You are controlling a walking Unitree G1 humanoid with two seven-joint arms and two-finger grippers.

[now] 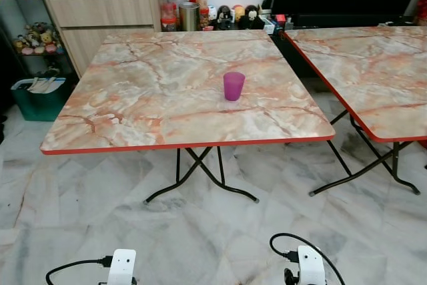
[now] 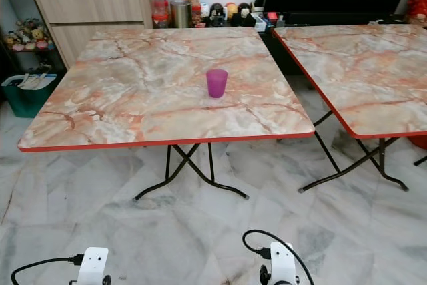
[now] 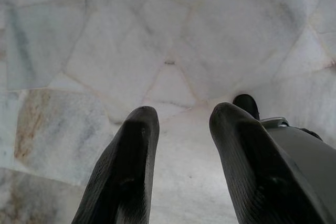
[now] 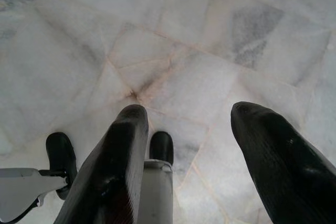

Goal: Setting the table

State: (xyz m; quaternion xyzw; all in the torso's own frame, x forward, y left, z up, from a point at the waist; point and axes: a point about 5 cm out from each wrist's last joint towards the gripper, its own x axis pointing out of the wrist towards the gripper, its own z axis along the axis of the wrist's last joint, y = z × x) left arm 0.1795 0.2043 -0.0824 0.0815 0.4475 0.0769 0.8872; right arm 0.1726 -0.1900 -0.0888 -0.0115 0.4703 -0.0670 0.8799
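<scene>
Claws first: we find the left claw [image 3: 181, 129] and right claw [image 4: 184, 129] hanging apart and empty above the marble floor [image 1: 220, 245], while the purple cup [image 1: 233, 85] stands upright mid-surface [image 1: 133, 98] ahead, so we advise walking closer before reaching.

Glossy marble-look table [image 1: 153, 98]; translucent, probably plastic cup [image 1: 233, 85]; polished stone floor [image 1: 200, 231]

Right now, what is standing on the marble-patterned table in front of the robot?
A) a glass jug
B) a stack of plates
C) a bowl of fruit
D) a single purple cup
D: a lone purple cup stands upright on the near table, somewhat right of its middle, with nothing beside it.
</scene>
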